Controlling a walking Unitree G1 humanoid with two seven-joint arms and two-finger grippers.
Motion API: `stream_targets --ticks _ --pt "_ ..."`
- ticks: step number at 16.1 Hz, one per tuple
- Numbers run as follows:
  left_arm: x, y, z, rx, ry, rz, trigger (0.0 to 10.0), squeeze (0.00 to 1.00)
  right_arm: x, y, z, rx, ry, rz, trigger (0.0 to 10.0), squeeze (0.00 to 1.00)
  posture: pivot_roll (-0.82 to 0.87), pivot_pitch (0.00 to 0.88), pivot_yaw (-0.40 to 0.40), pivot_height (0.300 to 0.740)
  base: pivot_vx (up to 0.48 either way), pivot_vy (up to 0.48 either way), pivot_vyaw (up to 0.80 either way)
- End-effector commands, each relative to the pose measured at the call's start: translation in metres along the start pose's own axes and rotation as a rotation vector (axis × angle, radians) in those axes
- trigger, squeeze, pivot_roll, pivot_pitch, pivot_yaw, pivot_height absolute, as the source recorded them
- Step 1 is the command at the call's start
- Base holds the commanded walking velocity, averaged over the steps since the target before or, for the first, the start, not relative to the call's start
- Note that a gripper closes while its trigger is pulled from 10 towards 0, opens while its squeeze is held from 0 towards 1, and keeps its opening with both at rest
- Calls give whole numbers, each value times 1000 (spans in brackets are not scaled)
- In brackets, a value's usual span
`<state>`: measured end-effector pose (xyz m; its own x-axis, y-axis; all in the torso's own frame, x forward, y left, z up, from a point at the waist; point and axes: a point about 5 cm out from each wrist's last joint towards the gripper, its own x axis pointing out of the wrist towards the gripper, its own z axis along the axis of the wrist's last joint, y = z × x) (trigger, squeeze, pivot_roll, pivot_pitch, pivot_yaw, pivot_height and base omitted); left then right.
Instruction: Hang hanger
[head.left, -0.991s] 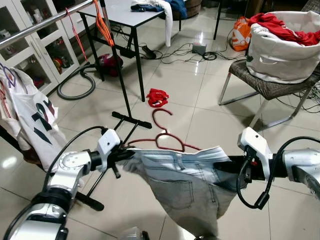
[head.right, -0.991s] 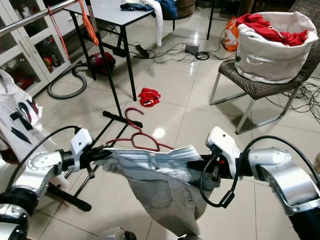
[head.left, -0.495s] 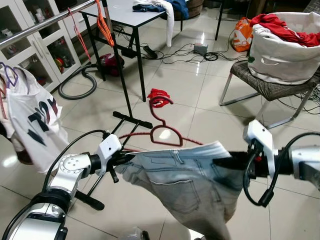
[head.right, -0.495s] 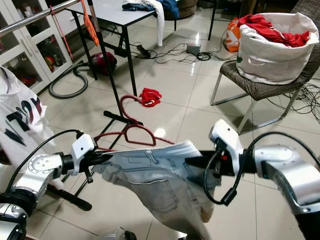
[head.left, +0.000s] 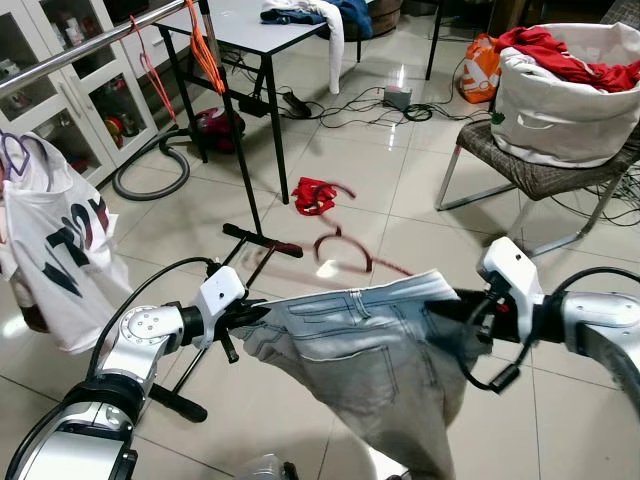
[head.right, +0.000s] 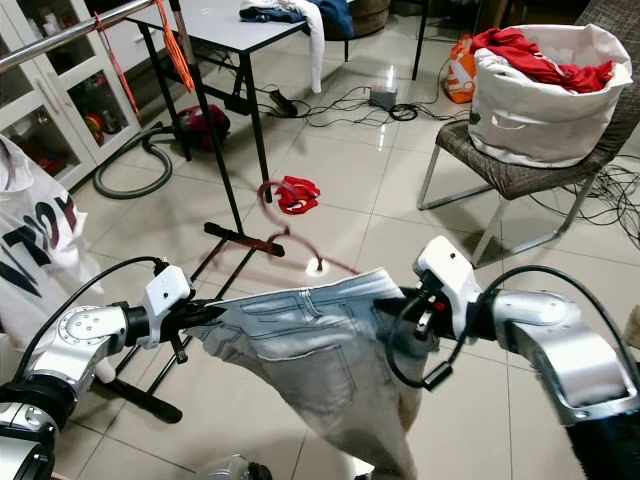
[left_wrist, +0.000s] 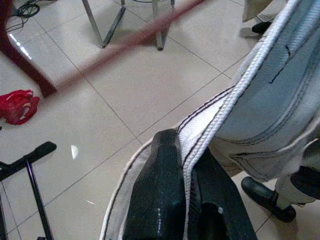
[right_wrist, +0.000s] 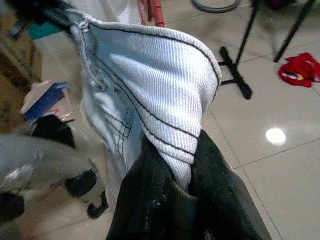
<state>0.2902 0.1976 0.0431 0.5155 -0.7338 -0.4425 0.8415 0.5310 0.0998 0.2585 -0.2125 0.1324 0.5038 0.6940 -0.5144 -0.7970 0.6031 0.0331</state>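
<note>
Tiled floor spreads before us, a clothes rail at upper left. We hold pale jeans stretched by the waistband: left claw clamped on one end, right claw on the other. A red hanger swings blurred just beyond the waistband, apparently caught in it. It looks light, stiff and smooth, best gripped at its neck; the denim is soft and floppy. Half a second ago the hanger hung sharper and nearer the waistband.
</note>
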Motion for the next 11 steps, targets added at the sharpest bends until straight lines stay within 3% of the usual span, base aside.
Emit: stream_targets --ticks 1,4,6,7,11 --pt "-3 2 -2 -1 9 17 0 0 1 -3 11 -18 -47 -27 10000 0 -148 0 73 740 0 0 0" --pt "0 2 2 -22 -34 22 0 0 7 8 5 31 -38 56 10000 0 -148 0 73 740 0 0 0" --pt "-1 5 7 11 -38 33 0 0 7 9 -2 39 -6 73 10000 0 -144 0 70 740 0 0 0" --pt "-4 14 16 98 -25 61 0 0 6 8 -13 32 59 73 10000 0 -143 0 68 740 0 0 0" --pt "-10 31 39 175 -69 104 0 0 8 8 -19 29 104 84 10000 0 -142 0 67 740 0 0 0"
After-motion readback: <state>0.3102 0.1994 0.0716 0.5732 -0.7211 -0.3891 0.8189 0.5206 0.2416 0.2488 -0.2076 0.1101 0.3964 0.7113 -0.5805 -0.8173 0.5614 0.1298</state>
